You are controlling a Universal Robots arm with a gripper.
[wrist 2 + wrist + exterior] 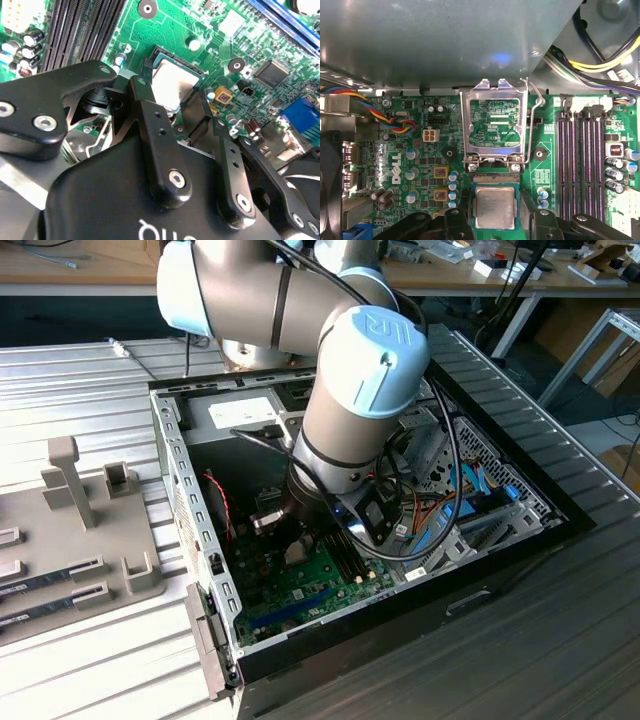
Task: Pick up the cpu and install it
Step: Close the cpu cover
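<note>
The cpu (494,206), a small square chip with a silver-grey lid and a green rim, is held level over the motherboard socket just below the raised metal load plate (492,120). In the second wrist view the cpu (172,82) shows between two black fingers (145,105). My gripper (495,222) is low inside the open computer case (190,530), over the green motherboard (320,585). One finger stands against each side of the chip, so the gripper is shut on the cpu. The chip's near edge is hidden by the gripper body.
Black memory slots (580,160) run beside the socket. A grey metal box (445,40) overhangs the board behind the load plate. Coloured cables (395,120) and capacitors crowd the other side. Outside the case, a grey fixture tray (80,530) holds memory sticks.
</note>
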